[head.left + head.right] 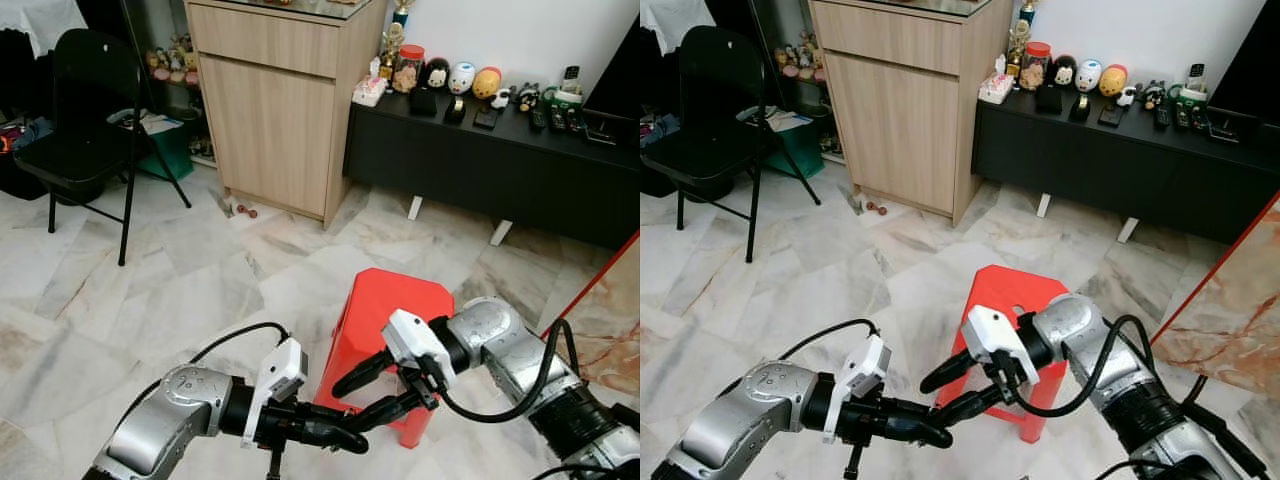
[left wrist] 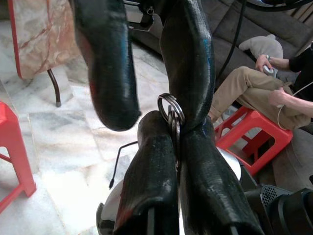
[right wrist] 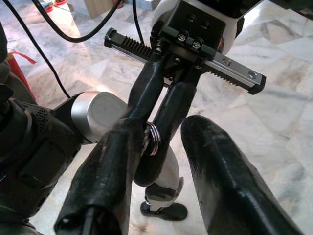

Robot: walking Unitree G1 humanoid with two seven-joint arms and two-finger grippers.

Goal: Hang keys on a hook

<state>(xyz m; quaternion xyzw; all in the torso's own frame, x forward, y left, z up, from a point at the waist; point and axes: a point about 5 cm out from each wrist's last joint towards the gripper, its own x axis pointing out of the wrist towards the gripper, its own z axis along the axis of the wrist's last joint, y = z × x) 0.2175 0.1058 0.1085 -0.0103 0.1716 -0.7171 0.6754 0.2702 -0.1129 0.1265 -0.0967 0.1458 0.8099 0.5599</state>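
Both grippers meet low in front of the robot, above the marble floor and just in front of a red stool. Left gripper: jaws closed tight on the keys; in the left wrist view a silver key ring sticks up from between the two pressed fingertips. Right gripper: jaws spread wide, one finger above and one below, tips pointing toward the left gripper. In the right wrist view the ring lies against the inner side of one right finger, while the other finger stands apart from it; contact is likely, but grip by the right cannot be told. Beyond the stool: wooden cabinet against the wall, black low sideboard with small figurines on its top, black folding chair at far left. The left wrist view also catches a seated person beside a second red stool.
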